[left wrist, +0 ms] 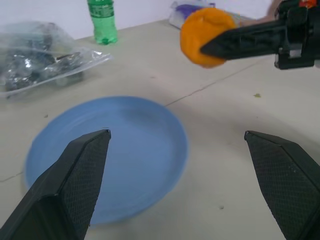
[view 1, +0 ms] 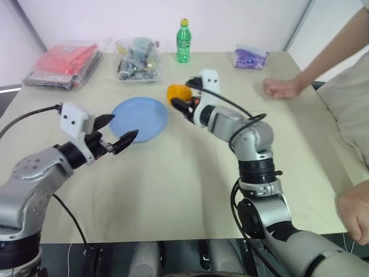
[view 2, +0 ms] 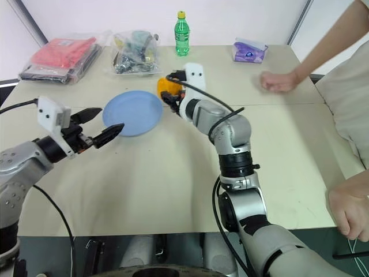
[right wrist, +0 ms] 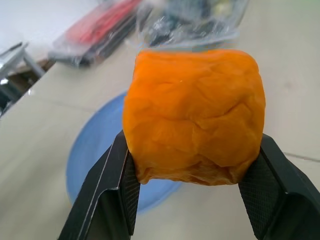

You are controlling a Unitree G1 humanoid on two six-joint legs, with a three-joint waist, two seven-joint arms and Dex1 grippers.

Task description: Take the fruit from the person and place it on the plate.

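Plate (view 1: 138, 118): round, light blue, flat on the counter (view 1: 173, 179), nothing on it.

Clear bag (view 1: 138, 59): far side of the counter, holds dark mixed items too small to tell apart.

Second clear bag (view 1: 64, 64): far left corner, red flat contents.

Small purple packet (view 1: 249, 57): far right of the counter.

Green bottle (view 1: 183, 41): yellow cap, upright at the far edge between the clear bag and the packet.

Open room: the near half of the counter is bare from the plate to the front edge; a seam runs across the surface on the right side. The counter's right edge is taken by the person (view 1: 346, 92), whose one fist (view 1: 282, 88) rests on the surface well apart from the plate and whose other hand (view 1: 354, 216) is near the front right corner.

Right hand (view 1: 183, 104): closed on the fruit (right wrist: 194, 116), one finger on either side of it, held above the counter just beside the plate's far right rim.

Fruit: orange, blocky, wrinkled skin, clear of the plate and the counter.

Left hand (view 1: 118, 134): fingers spread wide, holding nothing, at the plate's near left rim, pointing across it toward the fruit.
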